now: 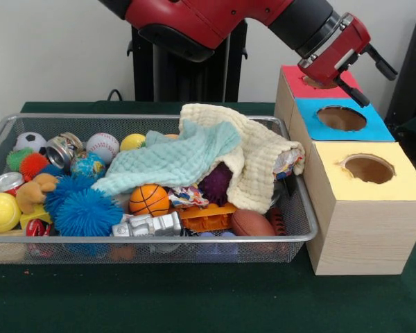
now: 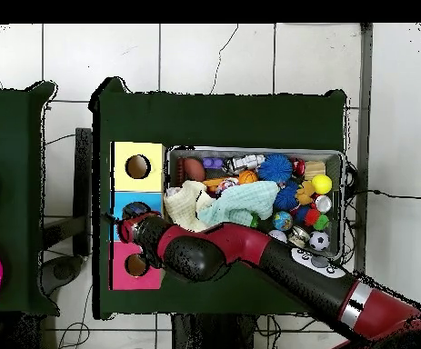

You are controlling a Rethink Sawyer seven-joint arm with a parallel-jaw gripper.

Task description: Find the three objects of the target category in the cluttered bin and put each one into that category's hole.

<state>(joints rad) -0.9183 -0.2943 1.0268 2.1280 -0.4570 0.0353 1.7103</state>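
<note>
The bin is a silver wire mesh basket full of clutter; it also shows in the overhead view. In it lie a small basketball, a baseball, a soccer ball, a yellow ball and a brown football. The round hole in the blue-topped box stands right of the bin. My gripper hangs above the boxes, over the edge between the red top and the blue top, and nothing shows in it. In the overhead view my gripper covers part of the blue top.
A teal cloth and a cream cloth cover the bin's middle and right. Blue spiky balls, a can and a grey toy lie at the front left. A red-topped box and a yellow-topped box flank the blue one.
</note>
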